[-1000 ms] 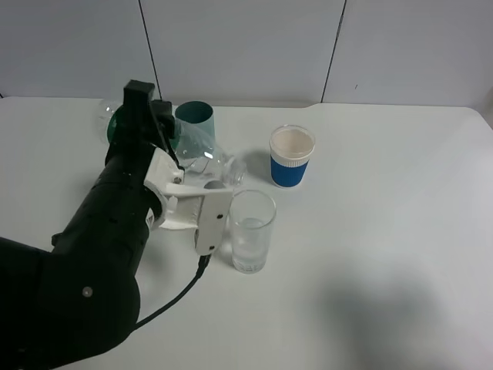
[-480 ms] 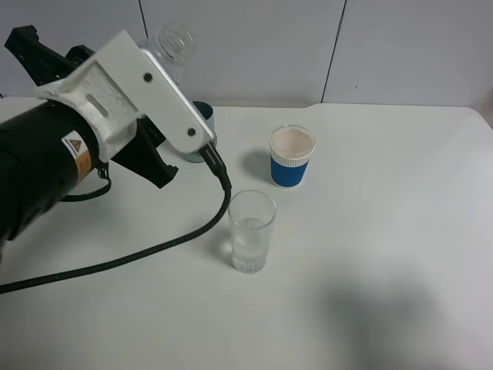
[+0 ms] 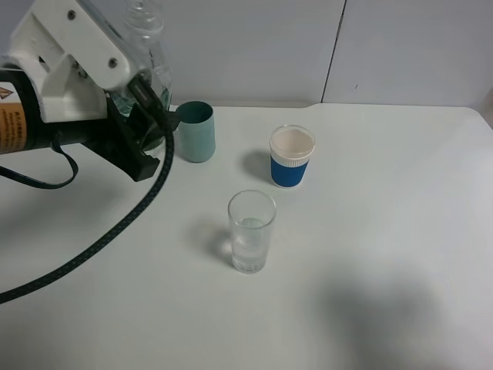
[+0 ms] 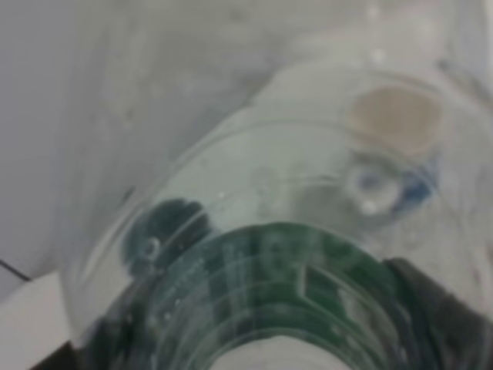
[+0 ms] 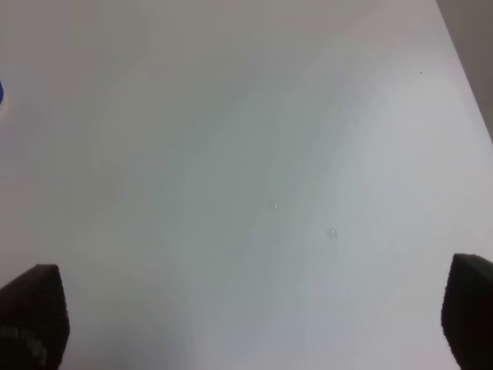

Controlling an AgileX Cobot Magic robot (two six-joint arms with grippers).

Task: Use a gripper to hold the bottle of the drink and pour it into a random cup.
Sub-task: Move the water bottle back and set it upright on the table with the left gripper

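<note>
Since a second ago, our left claw (image 3: 142, 123) has swung up from beside the cup (image 3: 251, 230) to the frame's upper left, pinching the bottle of the drink (image 3: 145, 31), now nearly upright. We see the cup at centre on the white surface (image 3: 385, 254), well apart.

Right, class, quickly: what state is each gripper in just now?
Left gripper: closed, holding the bottle of the drink.
Right gripper: open, holding nothing.
</note>
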